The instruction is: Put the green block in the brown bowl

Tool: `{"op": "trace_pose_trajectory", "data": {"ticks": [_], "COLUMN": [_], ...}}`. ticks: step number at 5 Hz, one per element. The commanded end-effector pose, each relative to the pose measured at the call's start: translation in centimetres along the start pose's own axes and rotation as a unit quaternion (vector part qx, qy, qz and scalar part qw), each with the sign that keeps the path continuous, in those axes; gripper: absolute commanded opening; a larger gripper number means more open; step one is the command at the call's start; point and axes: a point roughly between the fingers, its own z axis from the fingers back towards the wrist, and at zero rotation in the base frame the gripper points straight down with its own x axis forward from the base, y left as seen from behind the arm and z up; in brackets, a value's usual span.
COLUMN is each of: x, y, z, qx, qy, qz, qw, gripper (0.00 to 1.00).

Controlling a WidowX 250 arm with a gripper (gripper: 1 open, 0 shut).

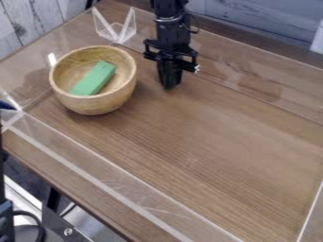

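The green block point(93, 78) lies flat inside the brown bowl point(76, 102), which sits on the wooden table at the left. My black gripper point(168, 81) hangs just right of the bowl, pointing down at the tabletop, apart from the bowl's rim. Its fingers are shut and hold nothing.
A clear plastic wall point(89, 165) runs along the front edge of the wooden table point(202, 142), another along the right side. A clear folded plastic piece point(113, 25) stands behind the bowl. A white plank wall is at the back left.
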Motion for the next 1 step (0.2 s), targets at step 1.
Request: {"op": "trace_pose_trajectory", "data": {"ticks": [1], "x": [0.80], "y": [0.03], "z": [2.06], "qx": [0.009], "qy": [-0.031], "qz": [0.000], "qw": [0.9995], "gripper": [0.00]}}
